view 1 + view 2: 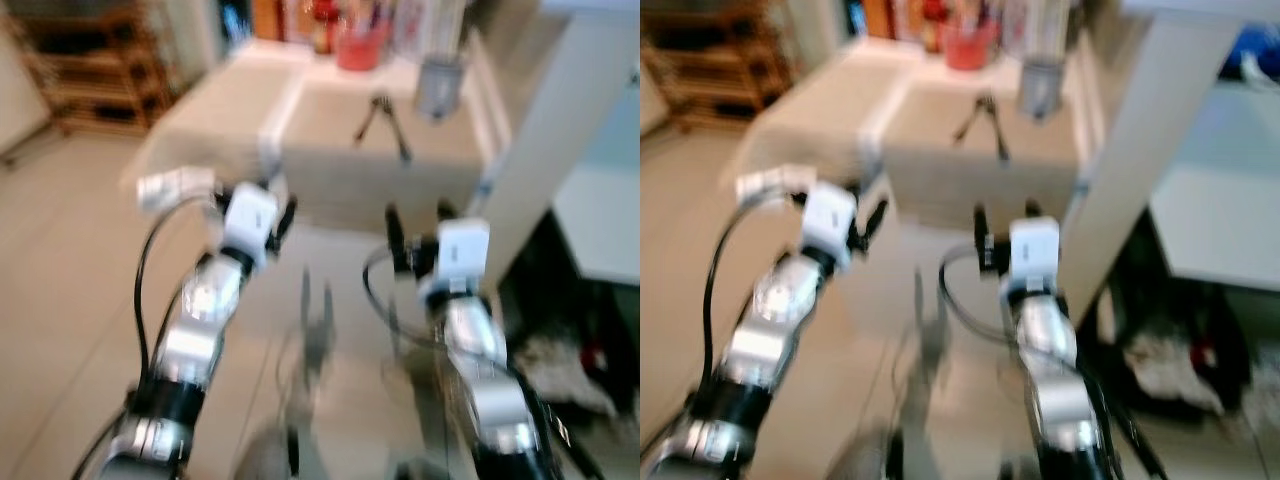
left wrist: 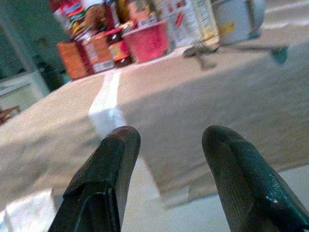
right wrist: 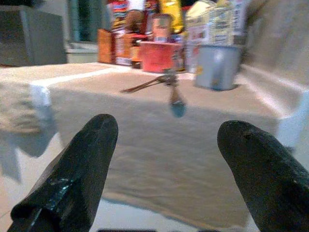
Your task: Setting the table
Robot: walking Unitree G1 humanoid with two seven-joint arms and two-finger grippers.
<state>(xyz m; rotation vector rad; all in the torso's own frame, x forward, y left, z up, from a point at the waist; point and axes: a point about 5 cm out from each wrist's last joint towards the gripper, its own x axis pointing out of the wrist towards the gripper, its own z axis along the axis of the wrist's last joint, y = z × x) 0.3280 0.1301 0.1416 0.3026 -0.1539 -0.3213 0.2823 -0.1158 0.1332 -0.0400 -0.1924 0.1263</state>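
Both grippers, left point(image 2: 169, 159) and right point(image 3: 166, 169), hold fingers apart, empty, before grey cup point(image 3: 217, 66), red tub point(image 3: 161, 56).

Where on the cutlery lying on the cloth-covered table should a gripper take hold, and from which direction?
Probably by the handle ends of the cutlery, which fan out toward the robot and reach the table's near edge. Come from above with the open right gripper, since the pieces lie flat. Blur hides which utensil is which.

The cloth-covered table point(image 1: 330, 160) carries cutlery point(image 1: 381, 122), a grey cup point(image 1: 438, 85) and a red tub point(image 1: 358, 48) (packets behind, blurred).
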